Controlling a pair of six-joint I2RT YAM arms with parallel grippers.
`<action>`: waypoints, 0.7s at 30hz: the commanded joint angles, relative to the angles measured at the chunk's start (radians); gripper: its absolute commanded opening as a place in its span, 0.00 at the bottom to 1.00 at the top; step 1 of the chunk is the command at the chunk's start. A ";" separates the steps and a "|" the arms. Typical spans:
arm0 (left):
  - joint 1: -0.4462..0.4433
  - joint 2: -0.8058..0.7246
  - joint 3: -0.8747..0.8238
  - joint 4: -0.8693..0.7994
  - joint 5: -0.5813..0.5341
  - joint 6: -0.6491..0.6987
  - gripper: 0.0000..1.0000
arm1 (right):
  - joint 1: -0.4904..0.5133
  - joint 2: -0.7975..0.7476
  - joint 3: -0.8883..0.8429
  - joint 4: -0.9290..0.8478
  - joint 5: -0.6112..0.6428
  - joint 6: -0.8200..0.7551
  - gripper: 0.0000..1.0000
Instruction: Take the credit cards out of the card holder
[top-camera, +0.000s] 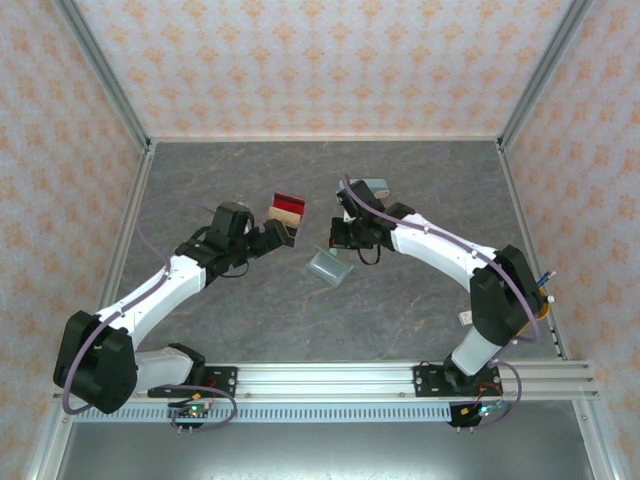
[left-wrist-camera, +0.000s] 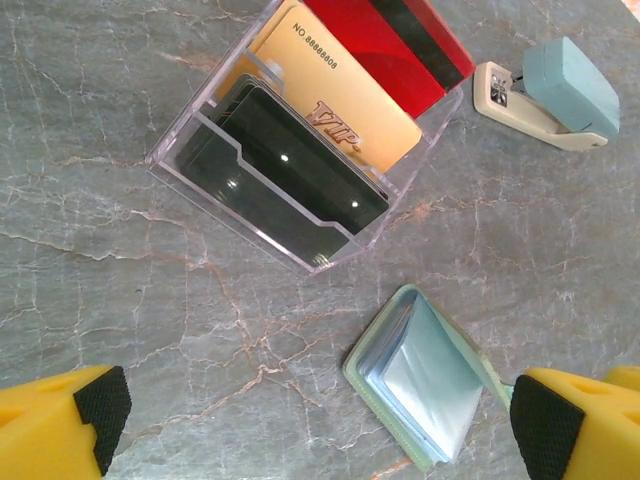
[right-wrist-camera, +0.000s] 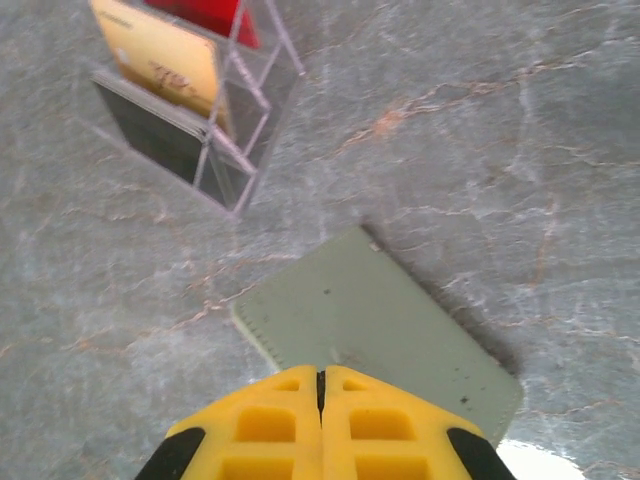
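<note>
Mid-table: sage-green card holder (left-wrist-camera: 425, 385), ajar, near clear tiered stand (left-wrist-camera: 178, 150) holding red card (left-wrist-camera: 400, 40), tan VIP card (left-wrist-camera: 340, 110), dark cards (left-wrist-camera: 290, 185). Beyond these, teal stapler (left-wrist-camera: 550, 95). Above holder, left gripper (left-wrist-camera: 322, 418) spread wide, empty; right gripper (right-wrist-camera: 320, 385) pinched shut over its cover, gripping it by the strap.

Both arms stretch forward, angled inward toward each other. The left gripper (left-wrist-camera: 320, 420) has its jaws wide apart. The right gripper (right-wrist-camera: 320, 385) has its jaws pressed fully together.

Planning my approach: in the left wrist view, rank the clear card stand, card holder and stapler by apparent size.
1. clear card stand
2. card holder, nearer the camera, so margin unsure
3. stapler
</note>
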 joint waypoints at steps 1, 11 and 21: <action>0.002 0.005 -0.011 -0.005 0.009 -0.012 1.00 | -0.004 0.011 0.038 -0.058 0.162 0.029 0.04; -0.079 0.108 -0.006 0.146 0.149 -0.061 1.00 | -0.120 0.035 -0.026 -0.107 0.216 0.029 0.05; -0.174 0.254 0.064 0.259 0.194 -0.127 0.88 | -0.172 0.084 -0.063 -0.123 0.224 0.000 0.05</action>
